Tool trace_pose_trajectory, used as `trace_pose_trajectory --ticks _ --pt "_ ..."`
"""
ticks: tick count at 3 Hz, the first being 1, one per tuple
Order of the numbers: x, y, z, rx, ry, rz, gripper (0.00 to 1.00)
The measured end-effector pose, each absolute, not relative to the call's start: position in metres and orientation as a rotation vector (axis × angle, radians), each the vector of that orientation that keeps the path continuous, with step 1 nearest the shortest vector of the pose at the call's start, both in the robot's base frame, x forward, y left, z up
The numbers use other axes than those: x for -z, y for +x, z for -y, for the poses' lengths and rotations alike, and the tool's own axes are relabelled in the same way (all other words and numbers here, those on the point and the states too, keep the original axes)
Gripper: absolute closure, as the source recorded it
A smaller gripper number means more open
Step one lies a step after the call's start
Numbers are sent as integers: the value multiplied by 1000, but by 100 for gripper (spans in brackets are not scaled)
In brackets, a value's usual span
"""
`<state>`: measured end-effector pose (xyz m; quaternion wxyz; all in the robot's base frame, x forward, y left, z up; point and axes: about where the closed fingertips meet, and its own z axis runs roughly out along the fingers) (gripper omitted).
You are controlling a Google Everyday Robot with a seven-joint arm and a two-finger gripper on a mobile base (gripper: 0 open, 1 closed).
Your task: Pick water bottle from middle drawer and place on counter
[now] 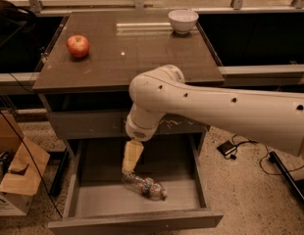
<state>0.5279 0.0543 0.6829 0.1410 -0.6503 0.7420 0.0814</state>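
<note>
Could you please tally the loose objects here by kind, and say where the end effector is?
apple: 1
bowl: 1
water bottle: 1
total: 3
end effector: low in the middle drawer, right by the water bottle.

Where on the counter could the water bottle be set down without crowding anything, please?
The counter is bare across its middle and front, bordered by the apple on one side and the white bowl at the back edge. The middle drawer is mostly empty: the gripper hangs at one end of the water bottle.
</note>
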Motion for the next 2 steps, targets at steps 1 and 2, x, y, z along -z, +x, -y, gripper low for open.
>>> trace_pose_trajectory --ticks 1,2 --pt "-646 520 -32 -255 -1853 -2186 0" --pt "-600 518 -12 -271 -1823 -2197 0"
